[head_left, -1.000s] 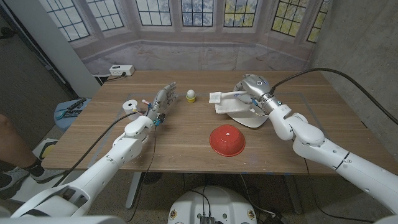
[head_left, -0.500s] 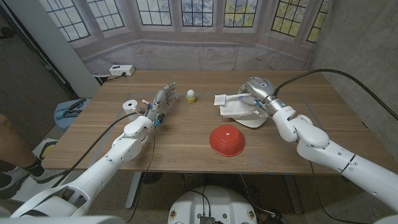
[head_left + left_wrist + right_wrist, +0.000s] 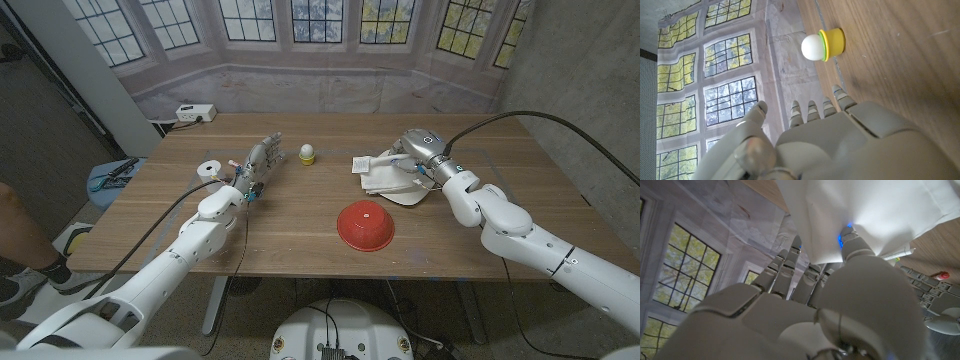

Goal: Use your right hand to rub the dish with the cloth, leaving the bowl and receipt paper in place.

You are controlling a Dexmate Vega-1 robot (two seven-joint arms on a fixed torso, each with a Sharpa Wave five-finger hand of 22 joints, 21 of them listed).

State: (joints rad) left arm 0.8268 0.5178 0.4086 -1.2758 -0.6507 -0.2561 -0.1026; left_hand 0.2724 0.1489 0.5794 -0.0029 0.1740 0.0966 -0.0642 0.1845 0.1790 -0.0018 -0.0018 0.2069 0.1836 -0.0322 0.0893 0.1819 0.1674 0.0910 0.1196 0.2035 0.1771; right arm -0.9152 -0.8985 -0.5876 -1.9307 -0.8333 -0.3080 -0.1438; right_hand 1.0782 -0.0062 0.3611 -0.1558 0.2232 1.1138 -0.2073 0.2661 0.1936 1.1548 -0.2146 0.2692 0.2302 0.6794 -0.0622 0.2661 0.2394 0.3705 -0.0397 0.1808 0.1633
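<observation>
A white dish sits on the right half of the wooden table. A white cloth lies draped over its far side, and my right hand grips the cloth from above, pressing it on the dish. The right wrist view has the cloth bunched under my fingers. A red bowl stands upside down in front of the dish. The receipt paper roll is at the left. My left hand stays near the table's middle, fingers apart, holding nothing.
A white egg in a yellow cup stands just right of my left hand, and shows as the egg cup in the left wrist view. A power strip lies at the far left corner. A person's leg is at the left edge.
My right hand has slid the cloth to the right and slightly nearer across the dish. The left hand, bowl and receipt roll have not moved.
</observation>
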